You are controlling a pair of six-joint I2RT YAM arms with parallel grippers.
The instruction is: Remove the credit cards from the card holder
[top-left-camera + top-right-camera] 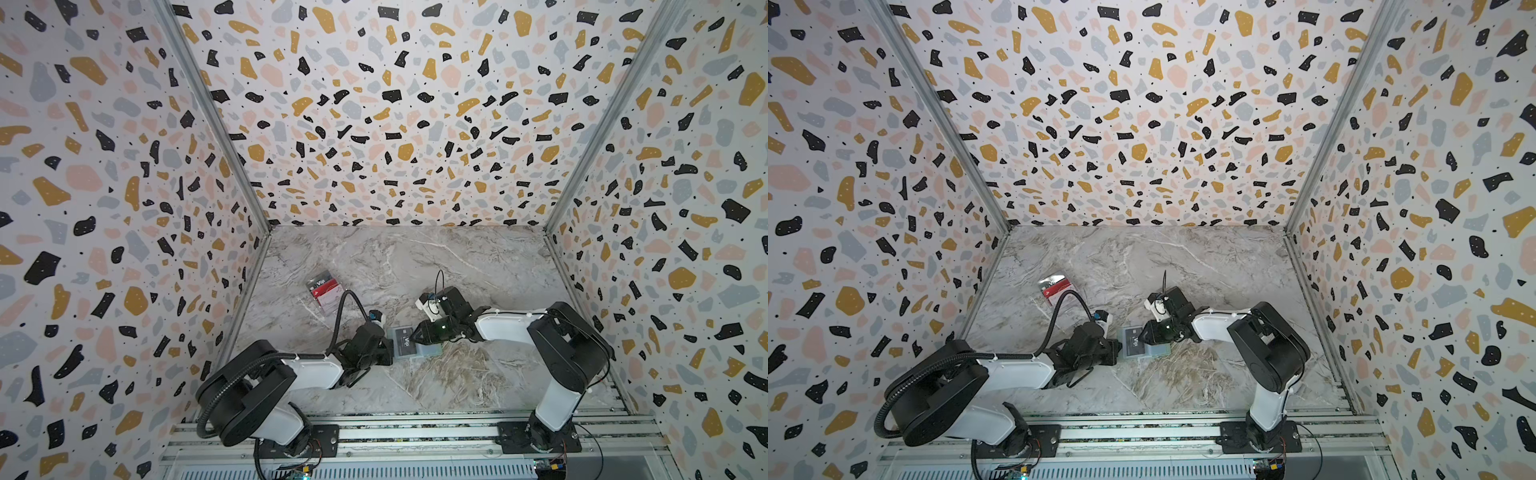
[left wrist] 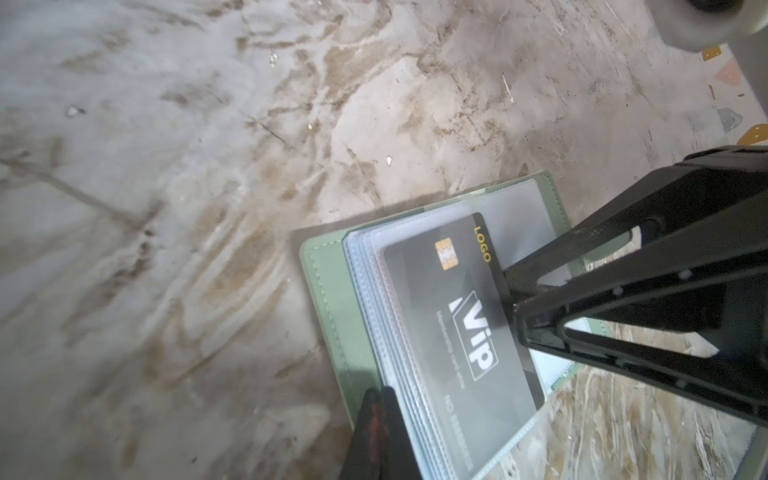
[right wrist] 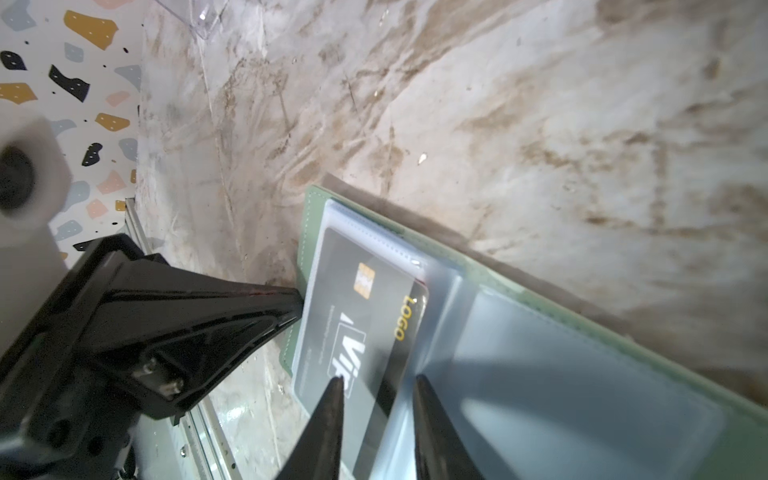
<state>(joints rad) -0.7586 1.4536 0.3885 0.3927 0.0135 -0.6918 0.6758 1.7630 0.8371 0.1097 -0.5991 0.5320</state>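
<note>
The mint-green card holder (image 1: pixel 432 351) (image 1: pixel 1160 350) lies open on the marble table, its clear sleeves facing up. A dark grey credit card (image 2: pixel 457 316) (image 3: pixel 365 316) printed "Vip" sits in the top sleeve, with one long edge sticking out. My left gripper (image 2: pixel 382 392) (image 1: pixel 388 345) is shut, its tip against the holder's green cover (image 2: pixel 328 291) beside the sleeves. My right gripper (image 3: pixel 379 380) (image 1: pixel 413 334) hangs over the card's exposed edge. Its jaws stand a little apart, one fingertip over the card and the other over the empty sleeve (image 3: pixel 540 374).
A clear plastic box (image 1: pixel 326 291) (image 1: pixel 1057 286) holding cards, a dark "Vip" one on top, lies at the back left. Terrazzo-patterned walls close in the table on three sides. An aluminium rail (image 1: pixel 415 432) carrying both arm bases runs along the front.
</note>
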